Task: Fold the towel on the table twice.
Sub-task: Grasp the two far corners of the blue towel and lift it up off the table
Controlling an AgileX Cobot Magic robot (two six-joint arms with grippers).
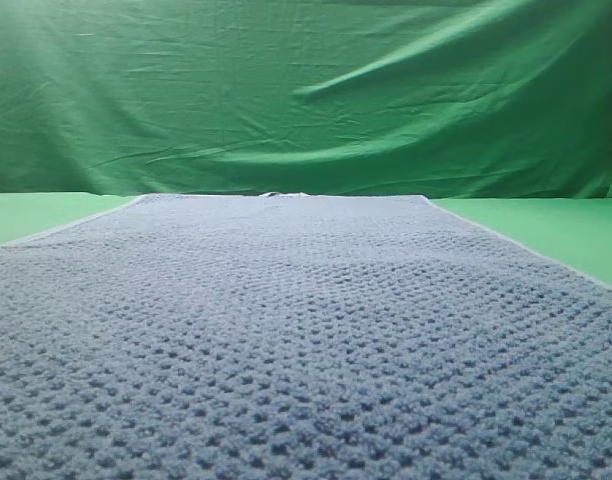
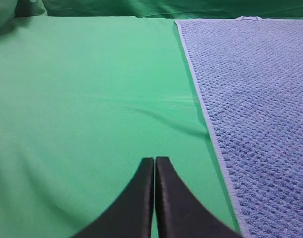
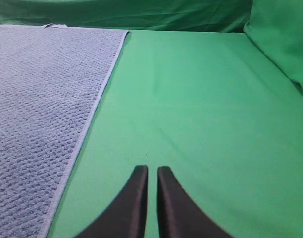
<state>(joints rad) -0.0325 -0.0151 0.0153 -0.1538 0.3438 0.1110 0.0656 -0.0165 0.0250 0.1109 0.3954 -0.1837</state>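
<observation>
Blue-grey waffle weave fills the high view: the towel point(image 1: 306, 340) lies spread flat and unfolded on the green counter point(image 1: 546, 225), its far edge close to the wrinkled backdrop point(image 1: 306, 90). No fold has been made, so the step in hand looks like the first approach to the hems.

To do it well, each pincer should open before it comes down, then move sideways to the pale hem nearest it and pinch only the edge layer, low against the counter so the weave does not bunch. Both arms ought to lift together and carry the edge across evenly, or the fold will skew.

Left pincer point(image 2: 155, 161) hangs over bare counter just beside the towel's left hem point(image 2: 211, 134), tips pressed together, holding and touching nothing. Right pincer point(image 3: 152, 169) sits likewise over bare counter, a little apart from the right hem point(image 3: 87, 134), its tips nearly together with a thin slit between, empty too.
</observation>
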